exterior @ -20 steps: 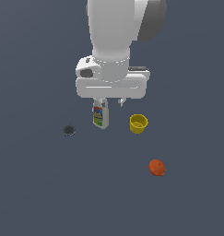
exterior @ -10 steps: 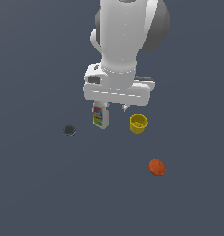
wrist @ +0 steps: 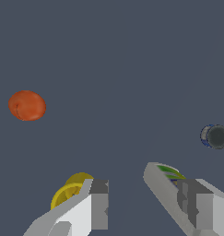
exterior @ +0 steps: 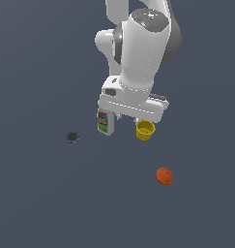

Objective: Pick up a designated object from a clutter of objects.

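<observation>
Overhead, the pincer [wrist: 127,198] gapes wide — empty — above yellow cup [exterior: 145,130] and white bottle [exterior: 105,122].

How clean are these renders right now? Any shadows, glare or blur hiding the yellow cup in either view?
Exterior view: flat, even light, no cast shadows or glare; slightly soft, and the arm overlaps the yellow cup at its top edge. Wrist view: sharp enough, but a finger of the gripper covers most of the cup; the white bottle is partly hidden too.
</observation>
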